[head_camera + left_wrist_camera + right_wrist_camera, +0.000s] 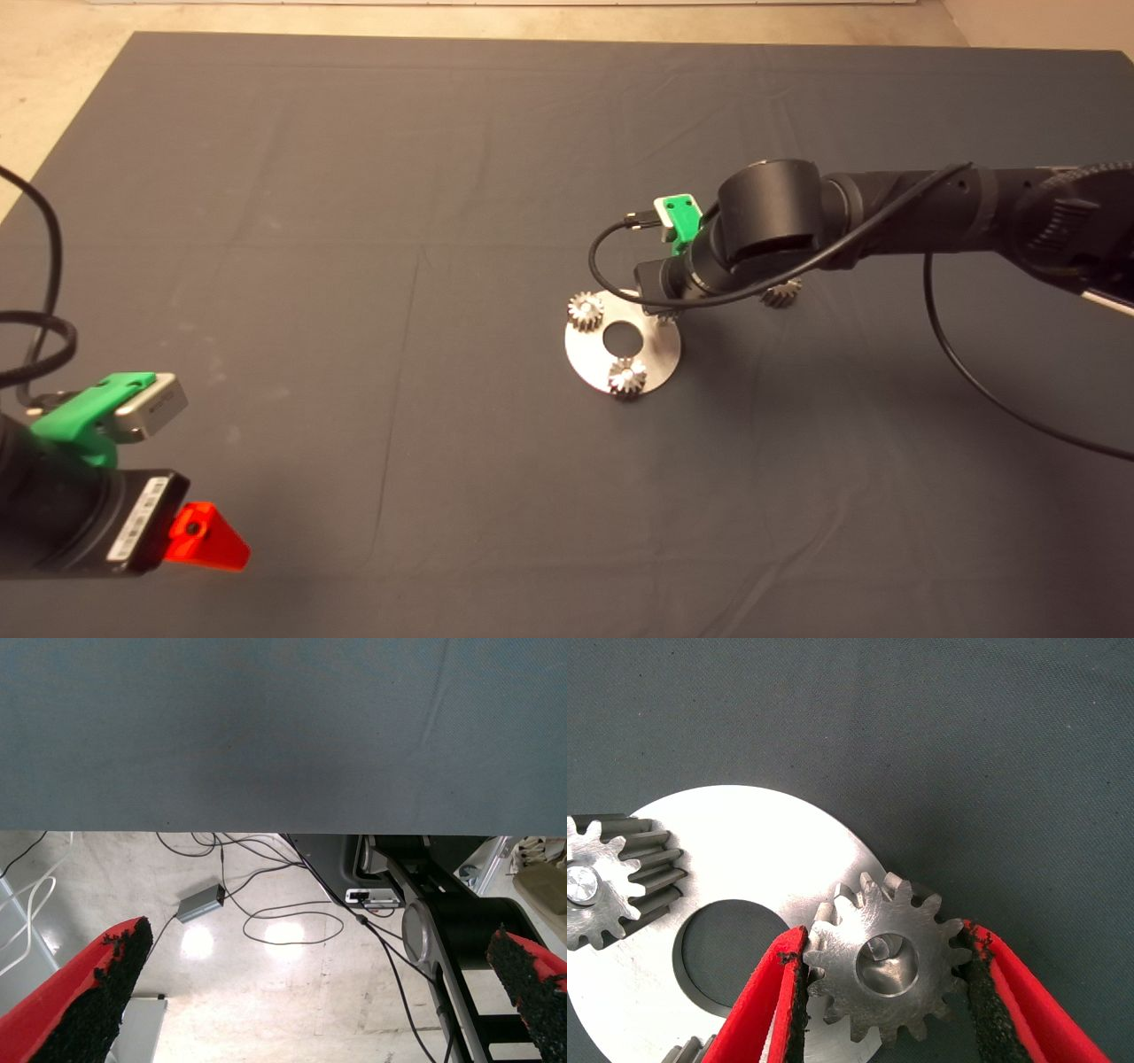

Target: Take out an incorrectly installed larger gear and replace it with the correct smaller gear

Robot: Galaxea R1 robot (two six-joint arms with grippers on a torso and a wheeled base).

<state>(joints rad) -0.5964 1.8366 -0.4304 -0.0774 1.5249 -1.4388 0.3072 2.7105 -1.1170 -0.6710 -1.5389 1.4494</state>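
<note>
A brushed, silvery metal disc (757, 842) and steel gear (884, 961) are seen on a matt cloth mat (939, 726); rough black pads (796, 992) are worn.

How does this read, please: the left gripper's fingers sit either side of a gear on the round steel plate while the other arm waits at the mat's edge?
Not quite: the right wrist view shows it is the right gripper closed around the gear on the round steel plate. The left gripper waits, open, at the mat's edge.
</note>
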